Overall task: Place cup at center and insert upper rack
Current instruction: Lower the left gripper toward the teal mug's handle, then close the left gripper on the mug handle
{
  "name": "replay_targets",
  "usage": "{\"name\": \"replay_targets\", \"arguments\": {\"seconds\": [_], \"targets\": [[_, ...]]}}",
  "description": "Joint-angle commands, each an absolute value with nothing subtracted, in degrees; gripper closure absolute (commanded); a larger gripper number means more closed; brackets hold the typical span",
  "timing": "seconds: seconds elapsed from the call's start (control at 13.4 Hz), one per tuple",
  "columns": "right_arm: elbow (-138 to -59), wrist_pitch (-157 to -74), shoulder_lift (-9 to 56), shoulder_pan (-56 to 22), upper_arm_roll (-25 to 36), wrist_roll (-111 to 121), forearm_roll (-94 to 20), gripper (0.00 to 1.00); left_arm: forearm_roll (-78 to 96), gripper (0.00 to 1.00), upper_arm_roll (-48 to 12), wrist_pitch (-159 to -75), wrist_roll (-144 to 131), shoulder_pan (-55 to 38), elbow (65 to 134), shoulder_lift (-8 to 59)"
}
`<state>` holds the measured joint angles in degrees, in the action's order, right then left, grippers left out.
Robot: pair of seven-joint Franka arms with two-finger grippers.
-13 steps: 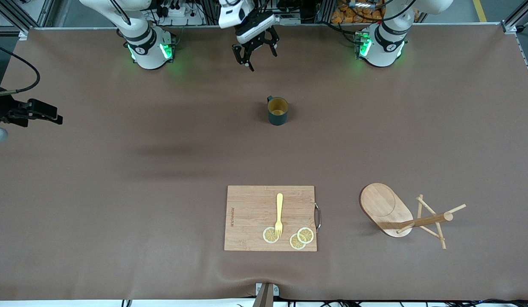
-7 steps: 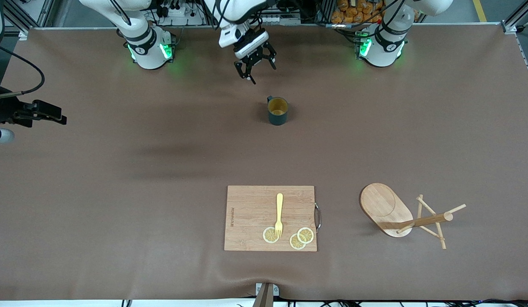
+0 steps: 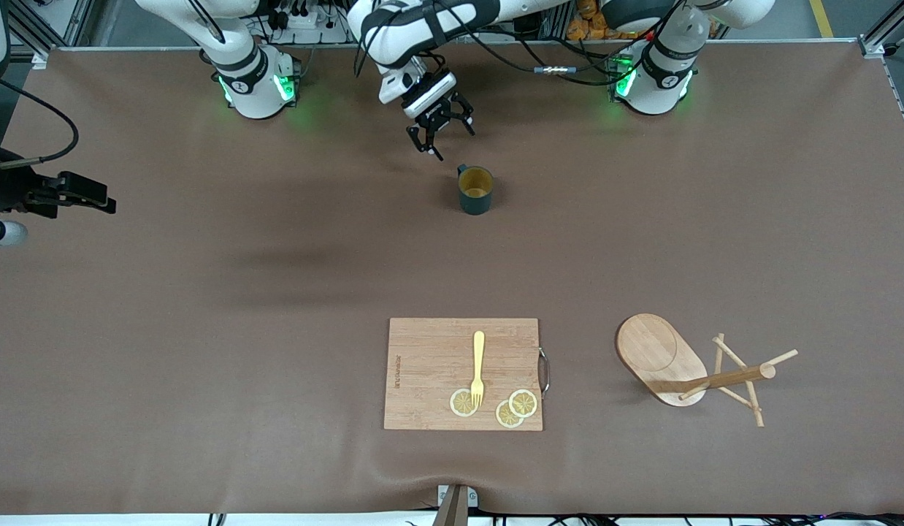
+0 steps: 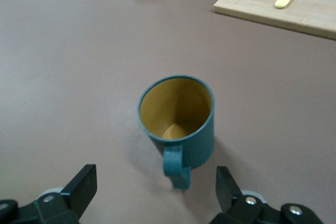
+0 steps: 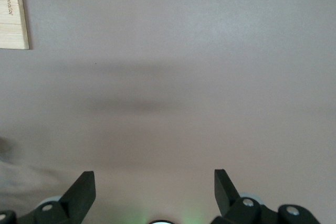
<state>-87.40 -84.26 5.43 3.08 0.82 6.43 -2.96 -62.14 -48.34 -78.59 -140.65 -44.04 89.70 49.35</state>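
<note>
Over the last second the left end effector (image 3: 443, 140) had travelled from near the arms' bases toward the small dark teal-green cup (image 3: 475, 190), and it hung over the brown counter (image 3: 204, 329) just beside the cup's loop handle. Its fingers (image 4: 81, 187) were spread wide with nothing between them; in the left wrist view the handle pointed straight into the gap between them. The cup itself had not moved: it stood upright near the middle of the counter, its tan-yellow inside smooth and matte.

The right end effector (image 5: 153, 192) waited at the right arm's end of the counter, fingers wide apart and empty over bare surface.

The light wooden mug tree (image 3: 686, 369) lay unmoved, tipped on its side toward the left arm's end, nearer the front camera than the cup, its oval flat base on edge and thin pegs angled off the round post. The rectangular bamboo cutting board (image 3: 430, 365) with a metal handle carried a yellow plastic fork (image 3: 478, 365) and three lemon slices (image 3: 516, 408).
</note>
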Motion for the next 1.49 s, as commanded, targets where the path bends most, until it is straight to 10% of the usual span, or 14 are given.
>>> {"name": "replay_targets", "arguments": {"seconds": [0.0, 0.75, 1.42], "targets": [[-87.36, -84.11, 5.27, 2.2, 0.97, 5.45, -2.55, 0.0, -65.56, 0.0, -48.43, -76.38, -141.33, -45.0, 86.23, 52.29], [-87.36, -84.11, 5.36, 1.5, 0.97, 5.45, -2.55, 0.0, -69.17, 0.0, -47.46, -75.41, -147.22, -45.09, 86.31, 57.3], [-87.28, -84.11, 5.27, 1.41, 0.97, 5.45, -2.55, 0.0, -71.37, 0.75, -45.97, -75.5, -148.01, -45.09, 86.4, 58.18]]}}
